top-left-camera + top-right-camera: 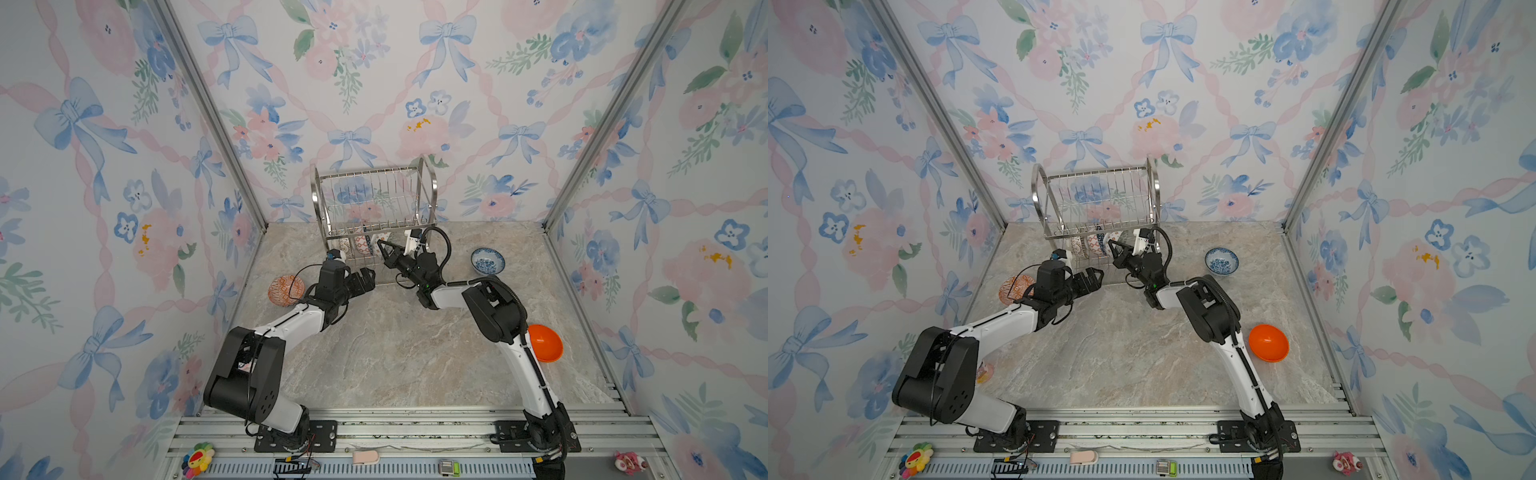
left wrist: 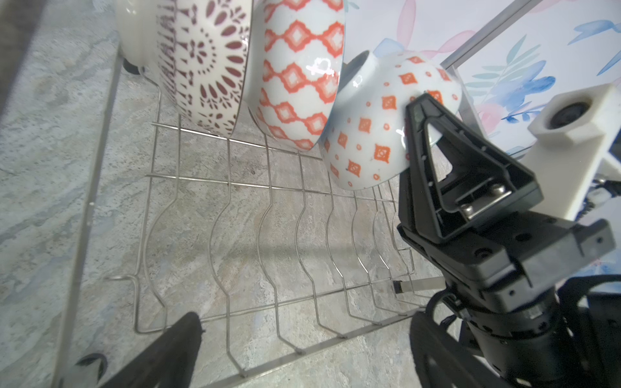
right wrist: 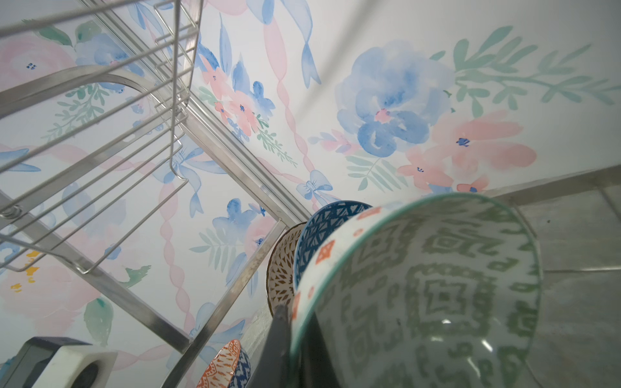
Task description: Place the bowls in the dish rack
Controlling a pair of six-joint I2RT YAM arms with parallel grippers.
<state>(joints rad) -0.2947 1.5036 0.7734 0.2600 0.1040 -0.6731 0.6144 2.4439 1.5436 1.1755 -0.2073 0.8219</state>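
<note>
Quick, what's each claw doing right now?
Left claw: open, holding nothing.
Right claw: closed on the rim of the orange-diamond bowl.

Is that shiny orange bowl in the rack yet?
Out: the orange bowl lies on the tabletop, well apart from the dish rack.

Left arm [image 1: 291,322] and right arm [image 1: 521,374]: white shells, black joints.
Bulky black housings sit at the joints, and black base plates [image 1: 322,434] are screwed down at 6 o'clock in both top views. Black cables [image 1: 446,245] loop at each wrist. The right gripper [image 2: 418,104] has hollow triangular fingers [image 2: 415,151], silver screws [image 2: 500,189], a white camera block [image 2: 571,134] and a green light [image 1: 427,286] behind it.
</note>
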